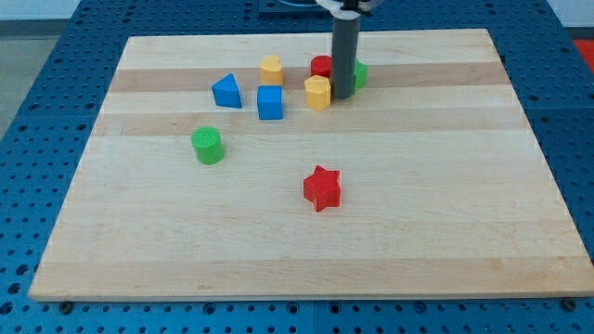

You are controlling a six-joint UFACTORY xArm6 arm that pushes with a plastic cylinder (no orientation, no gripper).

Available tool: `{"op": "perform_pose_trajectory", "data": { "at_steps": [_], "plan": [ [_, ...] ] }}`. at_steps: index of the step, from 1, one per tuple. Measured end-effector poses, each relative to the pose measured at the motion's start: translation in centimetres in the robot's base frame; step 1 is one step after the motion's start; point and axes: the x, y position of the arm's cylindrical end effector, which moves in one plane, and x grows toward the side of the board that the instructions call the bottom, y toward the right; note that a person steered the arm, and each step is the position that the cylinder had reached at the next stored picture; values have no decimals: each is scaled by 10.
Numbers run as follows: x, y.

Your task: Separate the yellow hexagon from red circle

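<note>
Right now my tip sits just right of yellow hexagon, w/ red circle behind; no jaws, plain rod.

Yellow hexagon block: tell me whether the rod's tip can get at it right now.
Probably yes: my tip sits just to the view's right of the yellow hexagon block, nothing between them; the red circle block stands behind.

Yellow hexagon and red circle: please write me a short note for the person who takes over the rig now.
My tip is down on the board, just to the view's right of the yellow hexagon and close below the red circle, which the rod partly hides.
The hexagon sits right below the circle, very near it; whether they touch I cannot tell.
Done: nothing visible, the two are not separated.
Left: push the hexagon away from the circle, probably toward the view's left or bottom.
</note>
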Motion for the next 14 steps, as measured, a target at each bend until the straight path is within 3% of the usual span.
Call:
{"op": "perform_pose_trajectory", "data": {
  "at_steps": [5,6,8,9,12,13,14],
  "plan": [
    [-57,-50],
    [-53,-53],
    [14,-43],
    [31,-10],
    [-16,0],
    [-10,5],
    [24,35]
  ]
}}
